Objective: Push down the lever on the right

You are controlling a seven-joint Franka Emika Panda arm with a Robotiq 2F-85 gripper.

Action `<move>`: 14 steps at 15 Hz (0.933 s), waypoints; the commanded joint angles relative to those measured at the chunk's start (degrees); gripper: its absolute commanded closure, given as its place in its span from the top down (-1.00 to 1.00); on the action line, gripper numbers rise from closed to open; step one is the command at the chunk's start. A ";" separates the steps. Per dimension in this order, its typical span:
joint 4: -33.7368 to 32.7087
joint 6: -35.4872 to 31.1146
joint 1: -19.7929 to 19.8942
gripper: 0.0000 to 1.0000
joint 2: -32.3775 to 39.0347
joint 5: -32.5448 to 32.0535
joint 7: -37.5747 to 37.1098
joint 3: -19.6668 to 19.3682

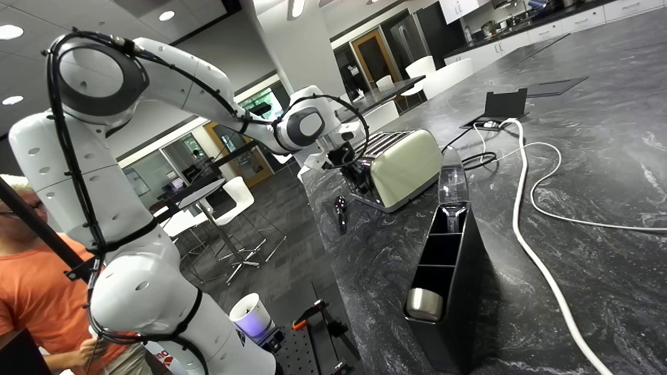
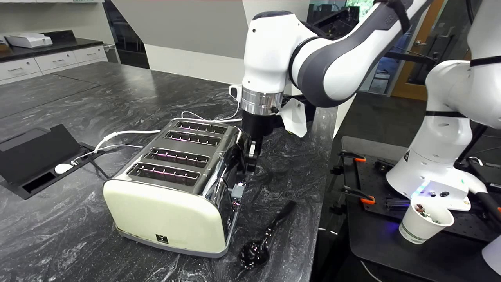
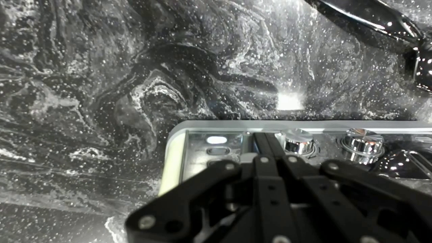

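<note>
A cream and chrome four-slot toaster [image 1: 411, 166] stands on the dark counter; it also shows in an exterior view [image 2: 164, 215] and in the wrist view [image 3: 173, 168]. Its near lever [image 2: 237, 192] is grey and sits low on the chrome front. My gripper [image 2: 252, 162] points down at the far end of that front, close against it. In the wrist view the fingers [image 3: 266, 136] are together with nothing between them, over the control panel between the buttons and a knob [image 3: 298, 141]. A pale grey piece [image 3: 248, 157] beside the fingers looks like the other lever, mostly hidden by the gripper.
A shiny black spoon-like utensil [image 2: 270, 235] lies in front of the toaster, near the counter edge. A pop-up outlet box [image 2: 43, 156] with white cables [image 1: 521, 208] is behind it. A black divided organizer [image 1: 458, 281] stands on the counter.
</note>
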State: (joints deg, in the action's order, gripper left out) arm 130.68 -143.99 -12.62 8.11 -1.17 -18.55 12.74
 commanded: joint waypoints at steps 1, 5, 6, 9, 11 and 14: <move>-2.24 -4.61 -0.53 -1.00 6.82 -1.00 -0.41 -1.40; 0.53 -4.34 -0.82 -1.00 0.45 -1.82 -1.76 -1.34; 1.59 -3.68 -0.80 -1.00 -1.92 -1.28 -1.47 -1.10; 4.85 -1.26 -0.89 -1.00 -9.41 -1.64 -2.49 -0.66; 6.36 0.90 -0.70 -1.00 -14.10 -2.27 -3.58 -0.20; 8.79 3.12 -0.45 -1.00 -20.90 0.29 -1.74 0.90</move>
State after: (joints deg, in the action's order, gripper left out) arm 135.13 -143.54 -12.79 -4.39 -2.07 -19.74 12.98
